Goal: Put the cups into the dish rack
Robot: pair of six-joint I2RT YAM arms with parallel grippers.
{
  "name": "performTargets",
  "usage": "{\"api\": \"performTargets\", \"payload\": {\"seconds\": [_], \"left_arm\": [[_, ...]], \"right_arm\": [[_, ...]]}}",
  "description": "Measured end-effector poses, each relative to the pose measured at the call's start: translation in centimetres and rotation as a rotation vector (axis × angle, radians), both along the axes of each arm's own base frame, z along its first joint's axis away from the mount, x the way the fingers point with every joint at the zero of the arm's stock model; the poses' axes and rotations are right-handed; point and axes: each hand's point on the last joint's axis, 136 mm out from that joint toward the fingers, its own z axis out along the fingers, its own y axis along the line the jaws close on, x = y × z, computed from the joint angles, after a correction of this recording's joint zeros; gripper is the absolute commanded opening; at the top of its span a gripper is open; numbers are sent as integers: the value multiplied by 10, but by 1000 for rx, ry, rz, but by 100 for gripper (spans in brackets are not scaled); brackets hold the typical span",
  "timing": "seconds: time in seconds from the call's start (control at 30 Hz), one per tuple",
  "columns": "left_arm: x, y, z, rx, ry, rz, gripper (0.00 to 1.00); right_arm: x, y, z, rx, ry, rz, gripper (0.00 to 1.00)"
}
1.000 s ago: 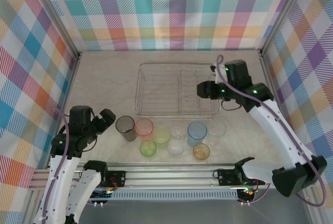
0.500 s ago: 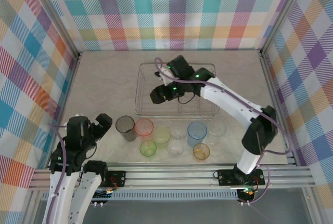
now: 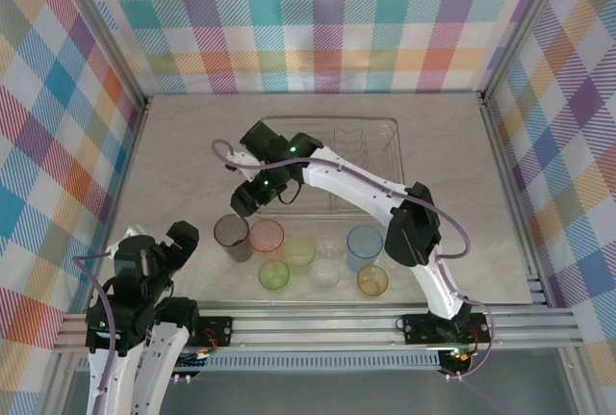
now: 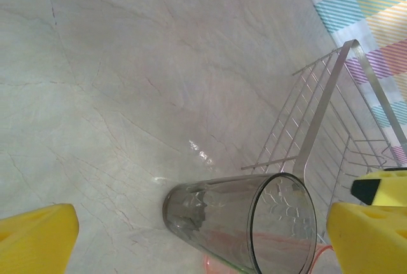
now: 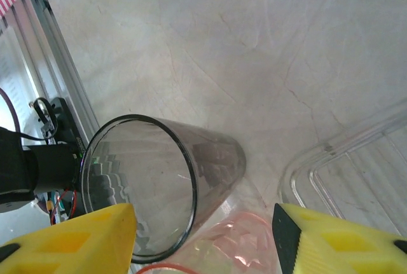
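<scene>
so far nothing is loaded — the cups [image 3: 300,251] stand on the table [image 3: 192,155] before the bare dish rack [image 3: 377,150]. right gripper [image 3: 244,203] hangs spread at the smoky grey cup [image 3: 232,232], left gripper [image 3: 181,240] wide nearby.

**Occluded and cropped regions**

Top view: the right arm [image 3: 346,182] crosses the dish rack [image 3: 366,145] and conceals its near-left portion. Right wrist view: the pink-red cup [image 5: 241,242] is cropped by the lower edge, and a yellow finger [image 5: 70,242] masks the near rim of the smoky grey cup [image 5: 210,153]. Left wrist view: the rack runs off the right edge.
</scene>
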Motion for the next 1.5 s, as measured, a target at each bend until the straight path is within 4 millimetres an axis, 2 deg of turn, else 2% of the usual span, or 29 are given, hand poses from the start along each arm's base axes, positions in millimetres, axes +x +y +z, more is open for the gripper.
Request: {"api": "performTargets", "payload": {"seconds": [0.17,0.63,0.9,1.27,1.4,1.5], "left_arm": [[0,0,0,0,-1,0,100],[-2,0,1,-2,-8,-2,100],[-3,0,2,-4,-14,-3,100],[-3,0,2,-4,-15,-3,100],[-3,0,2,-4,-15,-3,100],[-4,0,1,-4,-11,-3,100]], "right_arm": [[-9,7,-12,-54,-23,51,58],[-16,13,-45,-178,-78,125,47],[-15,16,-41,-187,-129,139,35],[-13,19,-50,-211,-151,138,26],[-10,19,-52,-218,-166,131,18],[-8,19,-52,-221,-182,126,8]]}}
